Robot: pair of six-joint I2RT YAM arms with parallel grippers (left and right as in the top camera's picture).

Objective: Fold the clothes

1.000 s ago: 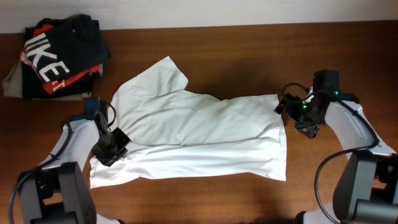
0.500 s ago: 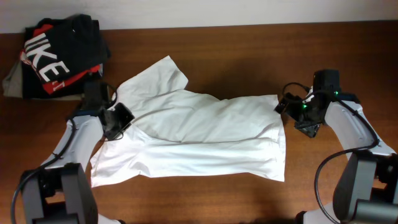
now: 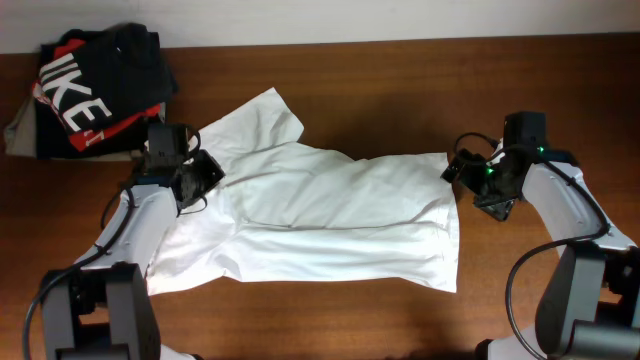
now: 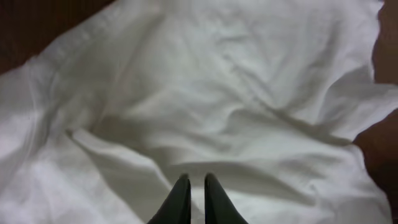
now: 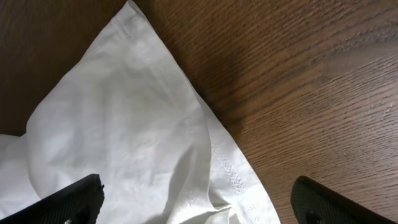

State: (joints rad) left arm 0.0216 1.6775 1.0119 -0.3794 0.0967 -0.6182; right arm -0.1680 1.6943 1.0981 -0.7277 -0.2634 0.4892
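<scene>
The white T-shirt (image 3: 340, 215) lies spread sideways on the table, with one sleeve (image 3: 268, 112) pointing to the back. Its neck mark does not show. My left gripper (image 3: 203, 172) is at the shirt's left edge. In the left wrist view its fingers (image 4: 193, 179) are nearly closed above the white fabric (image 4: 236, 81). My right gripper (image 3: 462, 168) is open at the shirt's back right corner. In the right wrist view its fingers (image 5: 196, 182) straddle that corner (image 5: 143, 93) without touching it.
A black shirt with white letters and red (image 3: 95, 85) lies on a grey-olive folded garment (image 3: 18, 130) at the back left. The wooden table (image 3: 400, 90) shows behind and to the right of the shirt, and its front edge is near the shirt's lower hem.
My left gripper moved from the shirt's front left toward the back, up to the left edge, and the nearby fold of fabric shifted with it. The right arm has not moved.
</scene>
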